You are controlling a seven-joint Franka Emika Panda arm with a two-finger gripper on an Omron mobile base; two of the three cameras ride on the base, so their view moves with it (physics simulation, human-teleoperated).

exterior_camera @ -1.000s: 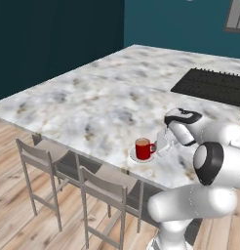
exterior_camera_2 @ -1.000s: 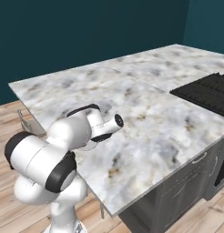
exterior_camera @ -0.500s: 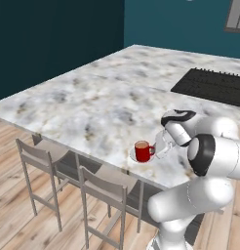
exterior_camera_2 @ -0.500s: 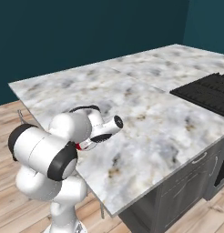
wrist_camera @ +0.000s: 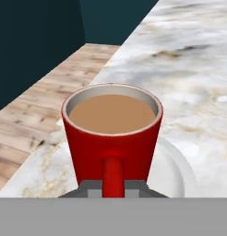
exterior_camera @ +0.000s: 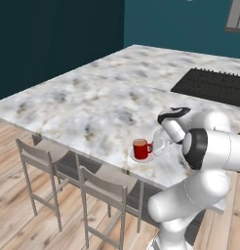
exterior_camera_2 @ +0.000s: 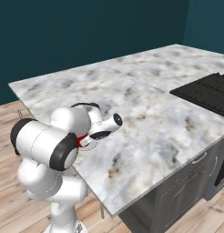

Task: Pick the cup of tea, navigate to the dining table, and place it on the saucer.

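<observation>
Arm folded low, gripper [wrist_camera: 113, 188] clamped on the cup handle.

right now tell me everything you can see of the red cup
The cup is a small, glossy red mug, slightly wider at the rim, with a pale inner wall and a red side handle. It holds light brown tea almost to the brim. It stands upright on the white saucer, near the marbled table's edge above the stools. The claw is shut on its handle.

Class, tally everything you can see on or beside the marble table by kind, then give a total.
Red cup of tea: 1
White saucer: 1
Black cooktop: 1
Stools: 2
Total: 5
</observation>
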